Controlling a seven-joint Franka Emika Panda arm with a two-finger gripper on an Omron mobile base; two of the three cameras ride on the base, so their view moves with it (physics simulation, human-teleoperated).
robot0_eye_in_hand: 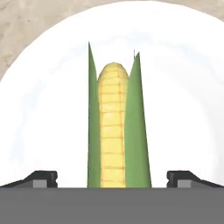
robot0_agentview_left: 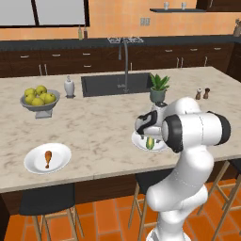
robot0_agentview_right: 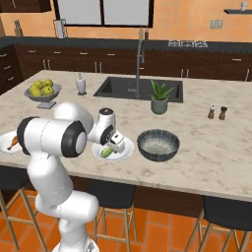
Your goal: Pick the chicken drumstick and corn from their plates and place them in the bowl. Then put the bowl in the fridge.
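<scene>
The corn (robot0_eye_in_hand: 113,131), a yellow cob in green husk, lies on a white plate (robot0_eye_in_hand: 183,87) near the island's front edge. My gripper (robot0_eye_in_hand: 113,179) hangs open just above it, one dark fingertip (robot0_eye_in_hand: 41,178) on each side of the cob, not touching it. From the base views the corn (robot0_agentview_left: 149,142) (robot0_agentview_right: 107,152) sits under the gripper (robot0_agentview_left: 147,134) (robot0_agentview_right: 116,142). The dark bowl (robot0_agentview_right: 158,144) stands empty right beside that plate (robot0_agentview_right: 123,150). The chicken drumstick (robot0_agentview_left: 48,158) rests on the other plate (robot0_agentview_left: 33,162) far to the left. The fridge is out of view.
A grey footed bowl of apples (robot0_agentview_left: 40,100), a soap dispenser (robot0_agentview_left: 69,87), the sink (robot0_agentview_left: 106,84) with its faucet, a potted plant (robot0_agentview_left: 158,88) and two shakers (robot0_agentview_left: 202,93) stand further back on the island. Stools (robot0_agentview_left: 47,200) sit under the front edge.
</scene>
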